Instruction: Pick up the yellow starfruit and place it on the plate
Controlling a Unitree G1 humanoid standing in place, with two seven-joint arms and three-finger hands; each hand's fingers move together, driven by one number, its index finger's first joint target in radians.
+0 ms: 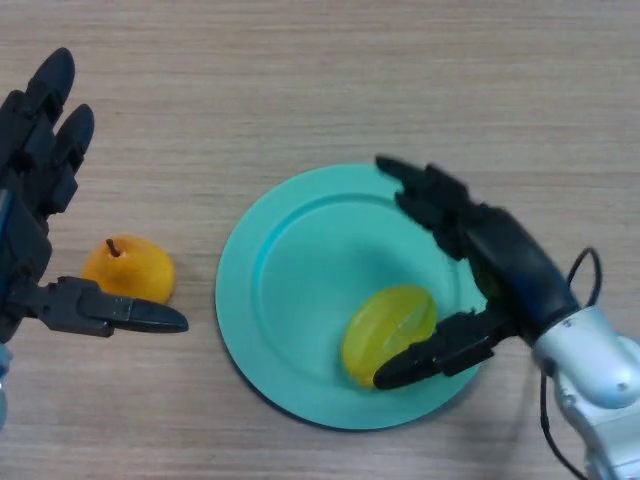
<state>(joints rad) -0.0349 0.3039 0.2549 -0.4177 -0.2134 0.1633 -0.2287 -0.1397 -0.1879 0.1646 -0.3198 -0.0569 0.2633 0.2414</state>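
The glossy yellow ridged starfruit (388, 330) lies near the round teal plate's (300, 260) front rim. The right hand (500, 270) is spread open around it, gripping nothing. Withdrawal may nudge the fruit rolling off; the left hand (40, 200) idles open.

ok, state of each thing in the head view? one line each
yellow starfruit: lying on the plate, lower right part, right thumb at its edge.
plate: flat on the table, holding only the starfruit.
orange pear-like fruit: on the table left of the plate, stem up, off the plate.
right hand: open, spread over the plate's right side around the starfruit.
left hand: open, at the left edge, beside the orange fruit.
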